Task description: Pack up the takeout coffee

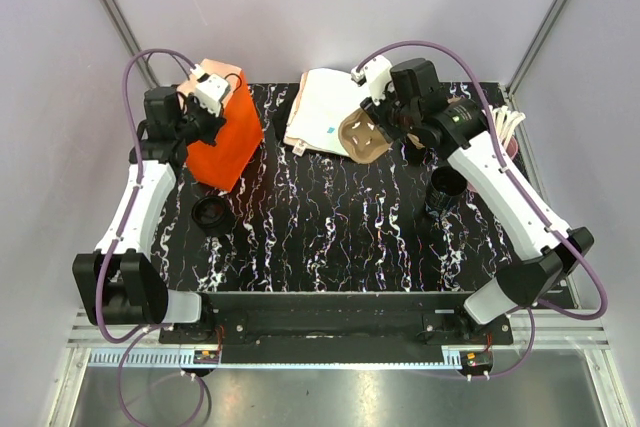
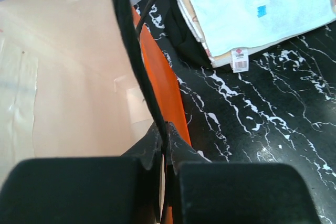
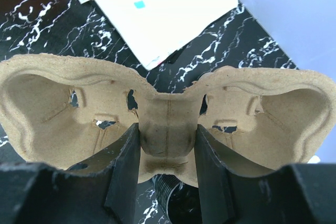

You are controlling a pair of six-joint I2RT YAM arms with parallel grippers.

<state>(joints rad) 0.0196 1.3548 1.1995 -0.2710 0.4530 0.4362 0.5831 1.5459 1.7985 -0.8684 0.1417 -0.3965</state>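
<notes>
Pulp carrier (image 3: 252,114) sat pinched at its centre ridge in right hand (image 3: 168,148), over the far bench (image 1: 330,247). Coffee (image 1: 445,190) stood upright on the bench, axis vertical, mouth up. It lay on the near side of that hand, just beside right arm (image 1: 500,182). Left hand (image 2: 164,148) was pressed shut on black strap (image 2: 126,51) of orange bag (image 1: 228,142), well apart from coffee. Right arm was nearer; reaching it likely means drawing back toward its base.
</notes>
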